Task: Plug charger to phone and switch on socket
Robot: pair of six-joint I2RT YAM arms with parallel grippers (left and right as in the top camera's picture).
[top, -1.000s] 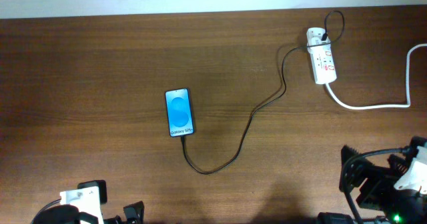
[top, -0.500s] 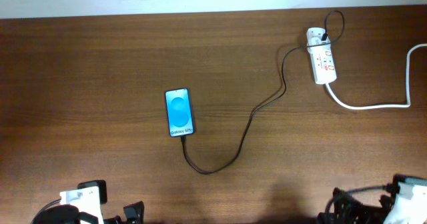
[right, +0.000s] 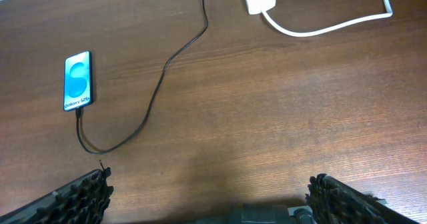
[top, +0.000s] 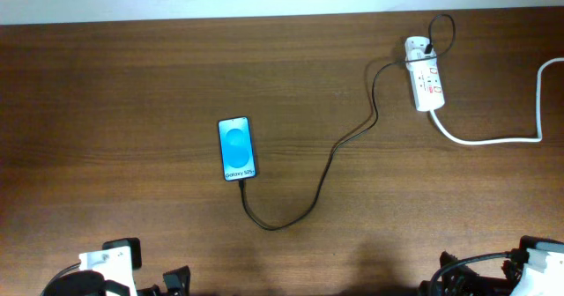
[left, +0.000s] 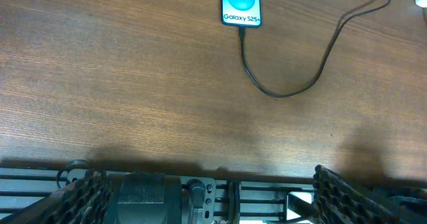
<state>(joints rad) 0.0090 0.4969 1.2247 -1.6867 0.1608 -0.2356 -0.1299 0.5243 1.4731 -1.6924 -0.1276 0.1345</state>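
Black on brown wood, tracing the charger from the phone's near end at mid-table up to the socket at far right. Waiting at the near edge with left gripper and right gripper both spread wide, empty. For switching, probably pressing squarely from above, avoiding dragging the socket

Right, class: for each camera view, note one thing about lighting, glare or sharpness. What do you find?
Overhead: even light, but the white socket looks washed out, its red marks hard to read. Left wrist: the phone text is sharp; a faint shadow darkens the table at lower right. Right wrist: pale sheen across the table; the phone's text is small but readable.
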